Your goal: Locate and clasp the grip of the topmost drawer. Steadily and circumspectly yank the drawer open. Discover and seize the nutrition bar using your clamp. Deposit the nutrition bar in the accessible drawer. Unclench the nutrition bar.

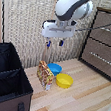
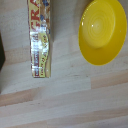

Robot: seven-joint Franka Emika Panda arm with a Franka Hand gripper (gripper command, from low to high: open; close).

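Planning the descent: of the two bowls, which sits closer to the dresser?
The yellow bowl; it lies toward the exterior view's right, nearer the dresser, while the blue bowl sits beside the nutrition bar.

nutrition bar [image 1: 44,74] stands on table [image 1: 85,103], bowl [image 1: 64,81] just beside at exterior view's right, second bowl [image 1: 54,68] behind; dresser [image 1: 106,41] far right, black case [image 1: 5,80] left

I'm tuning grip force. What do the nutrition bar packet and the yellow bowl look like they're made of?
The nutrition bar looks packed in a stiff printed box, probably cardboard: it shows straight edges and flat sides. The yellow bowl looks like smooth moulded plastic, uniform in colour with soft highlights and faint concentric rings inside; glazed ceramic can't be ruled out.
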